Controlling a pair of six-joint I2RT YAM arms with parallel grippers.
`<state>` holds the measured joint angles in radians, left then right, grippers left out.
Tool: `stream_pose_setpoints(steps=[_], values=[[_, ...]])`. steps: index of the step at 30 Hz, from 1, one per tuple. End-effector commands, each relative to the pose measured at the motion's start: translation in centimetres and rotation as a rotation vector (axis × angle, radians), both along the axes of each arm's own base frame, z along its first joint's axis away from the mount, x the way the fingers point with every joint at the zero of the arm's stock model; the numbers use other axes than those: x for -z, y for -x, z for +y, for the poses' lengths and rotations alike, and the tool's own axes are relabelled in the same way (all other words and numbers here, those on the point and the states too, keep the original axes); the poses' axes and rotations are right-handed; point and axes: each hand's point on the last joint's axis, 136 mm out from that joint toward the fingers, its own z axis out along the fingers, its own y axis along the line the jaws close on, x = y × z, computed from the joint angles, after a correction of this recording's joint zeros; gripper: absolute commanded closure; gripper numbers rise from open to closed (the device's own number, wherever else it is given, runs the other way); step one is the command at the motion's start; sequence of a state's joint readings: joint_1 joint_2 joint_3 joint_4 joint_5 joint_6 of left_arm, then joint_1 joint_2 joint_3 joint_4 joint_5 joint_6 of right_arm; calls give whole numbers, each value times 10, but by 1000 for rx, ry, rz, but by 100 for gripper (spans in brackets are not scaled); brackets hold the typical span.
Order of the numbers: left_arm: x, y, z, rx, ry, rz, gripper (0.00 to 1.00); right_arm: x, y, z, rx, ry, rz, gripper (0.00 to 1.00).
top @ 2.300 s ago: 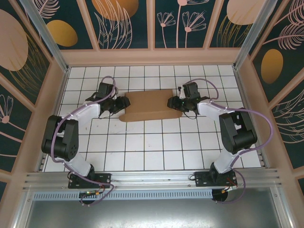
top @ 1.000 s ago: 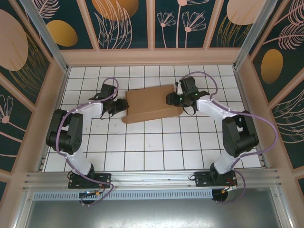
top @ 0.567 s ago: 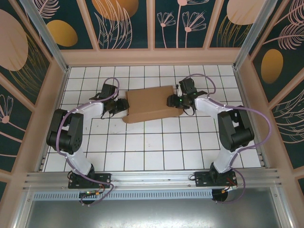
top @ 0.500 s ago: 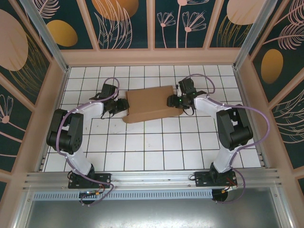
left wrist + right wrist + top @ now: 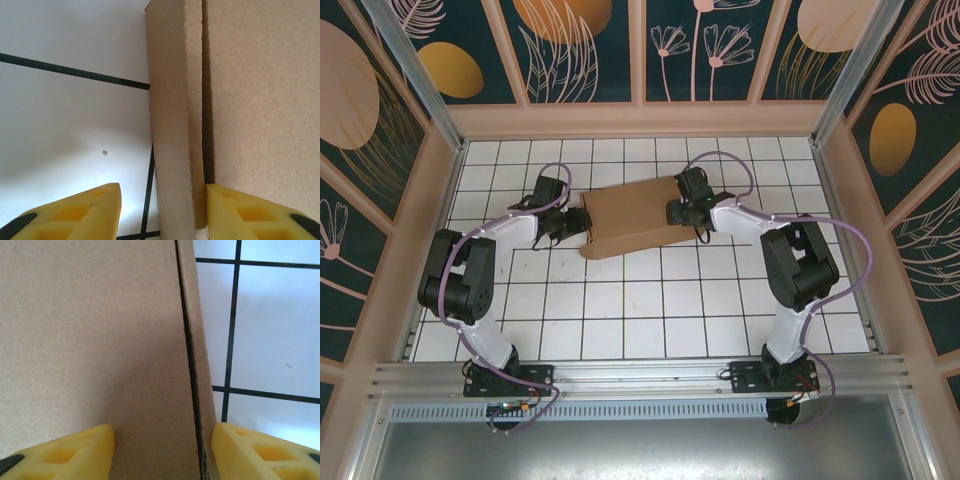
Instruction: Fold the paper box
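The left gripper's (image 5: pixel 162 197) jaws are held apart, and the left side wall of the paper box (image 5: pixel 632 218) is set between them, not pinched. The right gripper's (image 5: pixel 162 437) jaws are held apart too, over the right side edge. The sides should probably be pushed in evenly, so the box is not slid or bent. Both arms are stretched far forward, with wrists turned inward. The box is laid flat on the white table (image 5: pixel 620 300), toward the far side.

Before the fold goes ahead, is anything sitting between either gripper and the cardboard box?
Nothing visible. The left gripper and right gripper sit at opposite ends of the paper box, and each wrist view has yellow fingers straddling a box edge, just cardboard and white tile between them.
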<state>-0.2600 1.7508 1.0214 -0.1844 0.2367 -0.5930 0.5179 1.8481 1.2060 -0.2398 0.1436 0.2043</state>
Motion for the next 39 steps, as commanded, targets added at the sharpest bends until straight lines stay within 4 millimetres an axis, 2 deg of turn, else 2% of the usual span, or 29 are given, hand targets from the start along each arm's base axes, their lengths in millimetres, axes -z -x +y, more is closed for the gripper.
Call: stream_pose_setpoints(steps=[1,3,7,9,11,12,13,14,16,18,20,23,24,26,29,31,33,37,39], values=[[6,9,9,6,-53,36,53,57,48,-39,-2,265,218,38],[4,9,10,6,-55,33,53,60,50,-40,-13,352,218,34],[6,10,10,5,-56,36,52,80,56,-49,-30,521,260,29],[7,11,10,10,-58,37,52,86,60,-42,-51,501,277,29],[1,9,12,-1,-69,22,53,79,59,-30,-64,444,258,28],[-1,7,14,-9,-77,9,53,69,55,-22,-74,391,229,28],[-21,3,16,-21,-73,-50,52,54,51,-11,-87,314,190,28],[-31,0,18,-33,-74,-88,51,38,46,-4,-89,248,156,28],[-58,-8,21,-65,-69,-172,46,-4,35,14,-111,87,65,28],[-88,-15,34,-144,-92,-263,43,-48,26,27,-127,-27,-44,28],[-121,-18,45,-215,-82,-390,41,-85,21,31,-123,-119,-147,26],[-152,-13,57,-286,-57,-524,44,-126,17,35,-129,-299,-213,26],[-157,-11,60,-306,-56,-541,39,-134,13,30,-120,-358,-219,26],[-158,-12,59,-285,-65,-552,16,-142,11,26,-133,-461,-214,25],[-154,-12,47,-215,-44,-555,2,-134,3,8,-84,-533,-193,22],[-143,-11,37,-172,-9,-525,2,-123,0,3,-96,-568,-154,15],[-126,-8,26,-128,29,-473,2,-111,-3,-3,-86,-603,-135,1],[-97,-2,13,-70,73,-406,2,-78,-10,-17,-51,-781,-36,1],[-79,-2,6,-39,86,-343,1,-61,-12,-13,-78,-779,-4,3]])
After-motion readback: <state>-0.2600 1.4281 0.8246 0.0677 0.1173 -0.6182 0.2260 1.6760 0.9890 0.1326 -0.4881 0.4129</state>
